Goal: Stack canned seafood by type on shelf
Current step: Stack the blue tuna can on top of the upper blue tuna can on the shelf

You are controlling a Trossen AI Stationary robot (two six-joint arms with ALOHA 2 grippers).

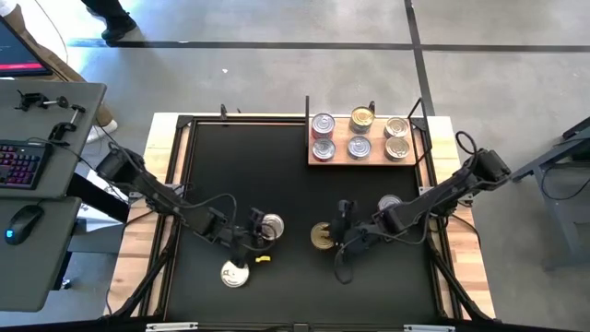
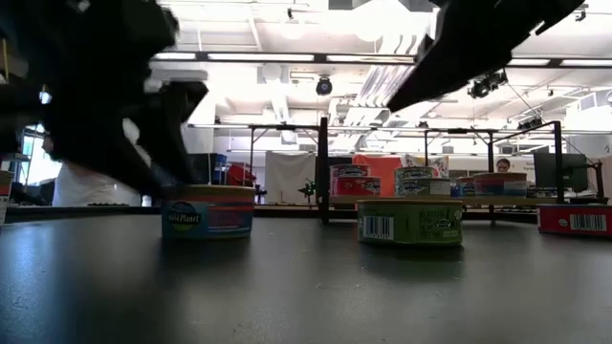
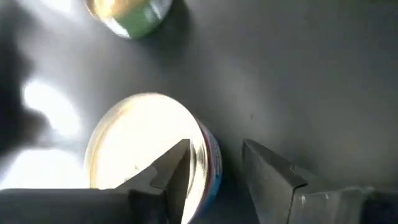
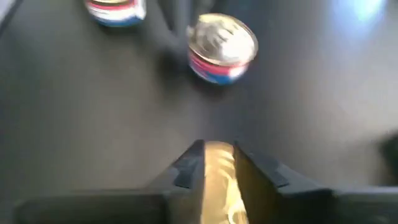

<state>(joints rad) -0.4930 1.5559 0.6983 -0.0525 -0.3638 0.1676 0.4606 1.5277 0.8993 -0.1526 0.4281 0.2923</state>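
Presently, the shelf point(image 1: 369, 159) sits at the far right part of the black mat point(image 1: 277, 166) on the counter point(image 1: 452, 267), holding six cans in two rows: three silver-lidded ones and three gold-lidded ones.

Left claw point(image 1: 255, 236): positioned well in front of the shelf, toward the left, over a silver-lidded can point(image 1: 271, 226). In the left wrist view the fingers point(image 3: 171, 171) are parted, one over the lid of this blue-sided can point(image 3: 149, 146) and the other just outside its rim; nothing is clamped.

A second silver-lidded can point(image 1: 234, 274) lies nearer the front edge, farther from the shelf, with a small yellow object point(image 1: 263, 259) beside it.

Right claw point(image 1: 336, 238): positioned in front of the shelf, at a gold-lidded can point(image 1: 322, 236). In the right wrist view the fingers stand close together over the gold lid point(image 4: 217, 180); whether they press the can cannot be told.

A further silver can point(image 1: 389, 203) lies between the right claw and the shelf, partly under the right arm.
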